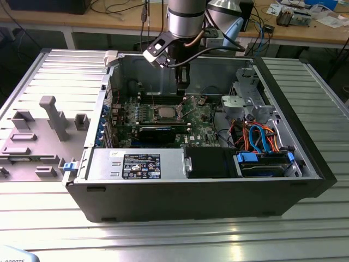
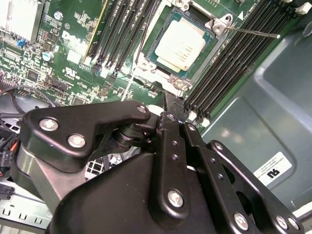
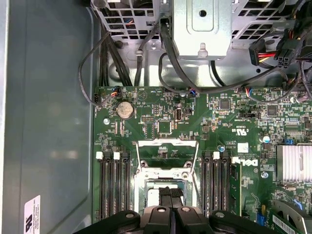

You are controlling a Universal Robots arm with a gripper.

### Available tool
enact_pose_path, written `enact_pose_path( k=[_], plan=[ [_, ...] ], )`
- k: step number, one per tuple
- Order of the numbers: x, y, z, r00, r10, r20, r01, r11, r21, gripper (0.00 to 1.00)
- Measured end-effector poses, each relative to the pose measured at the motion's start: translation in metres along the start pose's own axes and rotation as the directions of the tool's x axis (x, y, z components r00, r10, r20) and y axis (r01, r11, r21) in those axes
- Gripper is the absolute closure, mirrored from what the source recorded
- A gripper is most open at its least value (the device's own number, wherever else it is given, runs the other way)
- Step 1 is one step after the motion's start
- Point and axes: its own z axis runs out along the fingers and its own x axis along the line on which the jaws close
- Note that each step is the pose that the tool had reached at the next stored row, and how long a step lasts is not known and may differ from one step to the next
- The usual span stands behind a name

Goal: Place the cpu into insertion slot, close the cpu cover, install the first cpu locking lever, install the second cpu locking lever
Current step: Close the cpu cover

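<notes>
Gripper (image 1: 182, 86) is down inside the open computer case (image 1: 305, 164), hanging near the insertion slot (image 3: 168, 175), a little to the exterior view's right of it. How high it sits above the motherboard (image 1: 203, 124) is hard to judge. In both wrist views the fingertips (image 3: 165, 195) are pressed together, with nothing visible between them.

The cpu (image 2: 182, 44) sits flat in the insertion slot, silver top up, which is clearest in the second wrist view. In the first wrist view the fingertips cover most of it and only a pale patch shows beside them. There the near part of the slot is hidden by the black gripper links and cut off at the picture edge.

The cpu cover (image 3: 167, 142) is not down on the chip, whose edges are bare in the second wrist view. In the first wrist view the frame is swung back off the slot toward the coin cell (image 3: 125, 109), with green board showing through its window. I can't tell the exact angle.

One locking lever (image 2: 251, 33) is a thin rod that runs out from a slot corner over the memory slots (image 2: 229, 63) and looks unlatched.

Black memory slots flank the insertion slot on both sides.
</notes>
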Motion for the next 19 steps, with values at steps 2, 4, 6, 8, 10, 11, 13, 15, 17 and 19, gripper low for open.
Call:
enact_pose_path(
  k=[2, 4, 6, 8, 10, 11, 13, 15, 17, 19],
  plan=[
    [0.0, 0.0011, 0.0, 1.0, 0.0, 0.0, 0.0, 1.0, 0.0, 0.89],
    [0.0, 0.002, 0.0001, 1.0, 0.0, 0.0, 0.0, 1.0, 0.0, 0.89],
    [0.0, 0.0034, 0.0002, 1.0, 0.0, -0.0001, 0.0, 1.0, 0.0, 0.89],
    [0.0, 0.0037, 0.0001, 1.0, 0.0, 0.0, 0.0, 1.0, 0.0, 0.89],
    [0.0, 0.0039, 0.0001, 1.0, 0.0, 0.0, 0.0, 1.0, 0.0, 0.89],
    [0.0, 0.0043, 0.0002, 1.0, 0.0, 0.0, 0.0, 1.0, 0.0, 0.89],
    [0.0, 0.0078, 0.0003, 1.0, 0.0, -0.0001, 0.0, 1.0, 0.0, 0.89],
    [-0.0001, 0.0124, 0.0005, 1.0, 0.0, 0.0, 0.0, 1.0, 0.0001, 0.89],
    [-0.0002, 0.0158, 0.0006, 1.0, 0.0, -0.0001, 0.0, 1.0, 0.0, 0.89],
    [-0.0002, 0.0185, 0.0007, 1.0, 0.0, 0.0, 0.0, 1.0, 0.0, 0.89]
  ],
)
